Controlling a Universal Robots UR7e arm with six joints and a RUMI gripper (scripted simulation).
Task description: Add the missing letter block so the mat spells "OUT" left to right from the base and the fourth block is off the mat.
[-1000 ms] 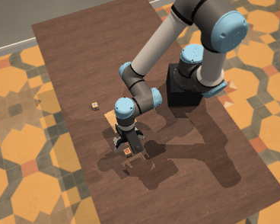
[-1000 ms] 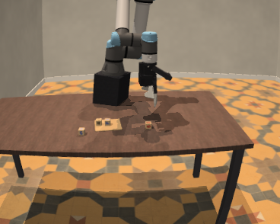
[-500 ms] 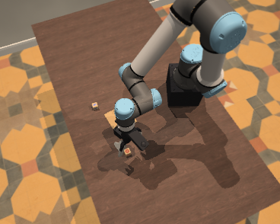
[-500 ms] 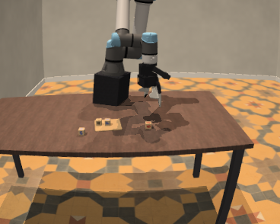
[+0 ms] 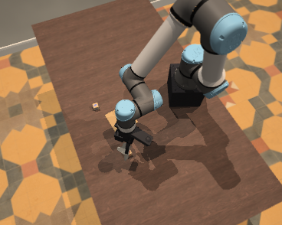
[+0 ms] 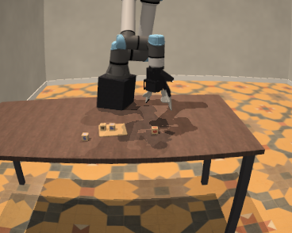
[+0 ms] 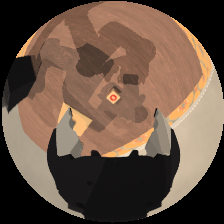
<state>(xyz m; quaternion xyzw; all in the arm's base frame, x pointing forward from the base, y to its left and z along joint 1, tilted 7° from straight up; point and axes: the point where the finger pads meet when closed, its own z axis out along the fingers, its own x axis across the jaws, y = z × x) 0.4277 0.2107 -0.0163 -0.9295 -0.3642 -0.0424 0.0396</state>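
A block with a red ring-shaped letter O [image 7: 113,97] [image 6: 155,130] [image 5: 129,152] stands on the table, letter up. It is off the mat, turned diagonally in the wrist view. My gripper [image 7: 113,108] [image 6: 159,104] [image 5: 122,153] is open and empty, high above the table near this block, which appears between and beyond the fingertips in the wrist view. The tan mat [image 6: 121,129] [image 5: 110,118] [image 7: 82,123] carries a block with a dark letter [image 6: 103,127] and a block with a bluish letter [image 6: 112,127], side by side. Their letters are too small to read. The arm hides them in the top view.
A fourth block with a blue letter [image 6: 85,137] [image 5: 95,105] stands off the mat, on the side away from the O block. The robot's black base [image 6: 116,91] [image 5: 184,92] is at the table's far side in the exterior view. Arm shadows fall around the O block.
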